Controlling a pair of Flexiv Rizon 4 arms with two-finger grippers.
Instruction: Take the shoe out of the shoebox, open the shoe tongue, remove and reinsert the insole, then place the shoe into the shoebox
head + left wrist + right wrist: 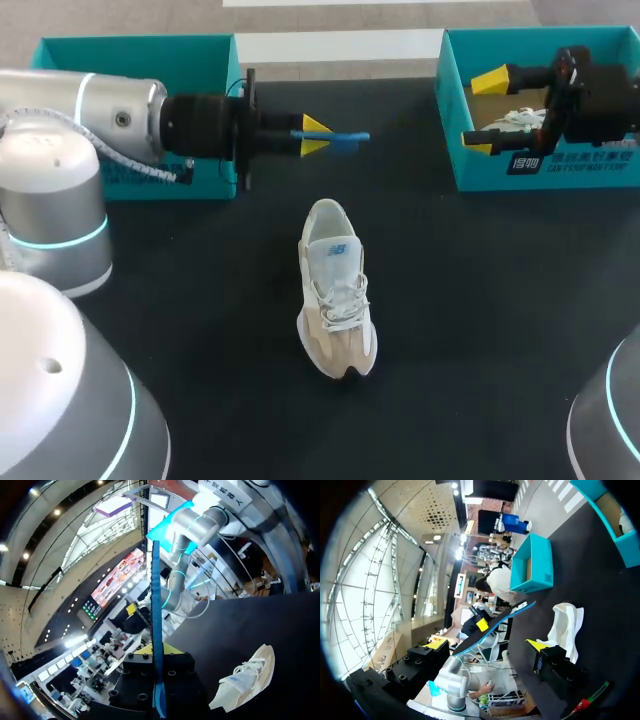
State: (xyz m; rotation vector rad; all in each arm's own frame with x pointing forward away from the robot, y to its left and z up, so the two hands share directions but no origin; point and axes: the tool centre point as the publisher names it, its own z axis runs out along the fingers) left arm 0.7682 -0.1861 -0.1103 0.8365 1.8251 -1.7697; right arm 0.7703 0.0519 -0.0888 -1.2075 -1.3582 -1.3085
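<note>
**A:** Where's the shoe?

**B:** The shoe (337, 290) is out of the box, mid-table (480, 300), standing on its sole. In the head view its long axis runs roughly 12–6. Heel and opening are at 12, toe at 6, skewed a touch toward 5.

**A:** Insole?

**B:** Out of the shoe. The left gripper (315, 136) is clamped on the blue insole (350, 137), holding it in the air edge-on to the head camera. The insole's length runs roughly upright, heel end down.

**A:** How does the shoe lie from the fingers?

**B:** At 6 o'clock of the left fingertips, heel end nearest. The insole axis is about a quarter turn off the shoe axis. My read is that it has to swing to 12–6 and tip nose-down before it can enter the opening.

**A:** Right arm?

**B:** The right gripper (485, 112) is over the right shoebox (545, 170) at 2 o'clock. Its fingers are spread wide with nothing between them. A second shoe (518, 120) lies in that box. The right gripper is well apart from the table shoe, so the left arm is nearer.

**A:** Risk?

**B:** Nothing is holding the shoe. It'll probably slide toward 6 if the insole pushes on it.
</note>
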